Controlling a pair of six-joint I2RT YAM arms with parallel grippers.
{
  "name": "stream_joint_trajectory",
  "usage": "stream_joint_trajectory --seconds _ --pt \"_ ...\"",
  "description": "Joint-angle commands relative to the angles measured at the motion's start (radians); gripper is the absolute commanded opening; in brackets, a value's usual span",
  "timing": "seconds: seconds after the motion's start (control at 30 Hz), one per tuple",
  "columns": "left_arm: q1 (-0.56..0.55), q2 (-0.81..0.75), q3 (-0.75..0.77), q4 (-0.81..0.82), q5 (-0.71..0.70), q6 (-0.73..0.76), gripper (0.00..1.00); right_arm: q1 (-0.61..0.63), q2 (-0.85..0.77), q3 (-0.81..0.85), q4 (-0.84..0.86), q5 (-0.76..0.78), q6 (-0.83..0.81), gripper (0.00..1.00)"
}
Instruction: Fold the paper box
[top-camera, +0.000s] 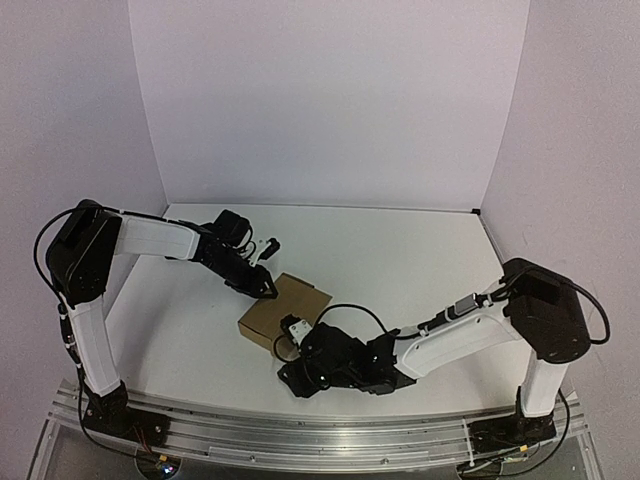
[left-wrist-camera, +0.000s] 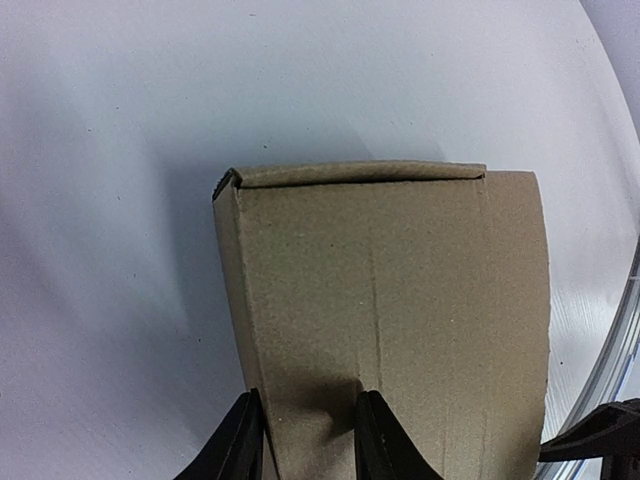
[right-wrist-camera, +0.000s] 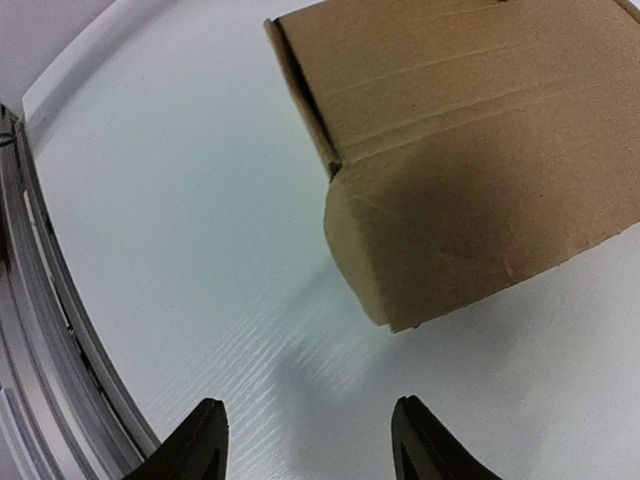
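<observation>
Paper box (top-camera: 285, 312) sits mid-table btwn the two arms, nearer the front edge than the back and turned at an angle to it. We read it as an already formed brown carton, not a flat sheet. The left wrist view shows a top panel w/ a curled lip along its far edge. The right wrist view shows an end flap (right-wrist-camera: 430, 250) w/ a rounded corner hanging over the side, seemingly not tucked in. So in our judgement the fold is at a late stage, w/ that flap the bit left to seat.

The left gripper (left-wrist-camera: 308, 398) is at the box's far-left side, jaws part-way closed astride one top edge. We can't tell whether they pinch cardboard or just rest on it. The right gripper (right-wrist-camera: 308, 403) hovers low over bare table just short of the box's near end, jaws well apart, nothing btwn them.

Next move, as we see it: bring the right gripper in to the loose flap and press or tuck it w/o shoving the light box, so the left side has to steady it.

Table (top-camera: 430, 260) is smooth, white and matte, w/ a metal rail (top-camera: 300, 435) along its front edge. White backdrop panels (top-camera: 330, 100) close off the back and both sides.
</observation>
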Motion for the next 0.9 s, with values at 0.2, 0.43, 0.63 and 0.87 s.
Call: stream_joint_trajectory --seconds 0.2,0.43,0.63,0.87 --pt "-0.008 0.017 -0.033 -0.072 -0.023 0.002 0.31 -0.043 0.072 0.011 0.154 0.111 0.021 0.45" --pt "-0.010 0.015 -0.036 -0.070 -0.021 0.002 0.31 -0.064 0.113 0.034 0.173 0.102 0.032 0.38" --pt "-0.011 0.017 -0.036 -0.069 -0.020 0.004 0.31 -0.072 0.132 0.038 0.208 0.148 0.024 0.33" --pt "-0.011 0.020 -0.036 -0.071 -0.019 0.005 0.31 -0.074 0.128 0.038 0.226 0.207 0.038 0.26"
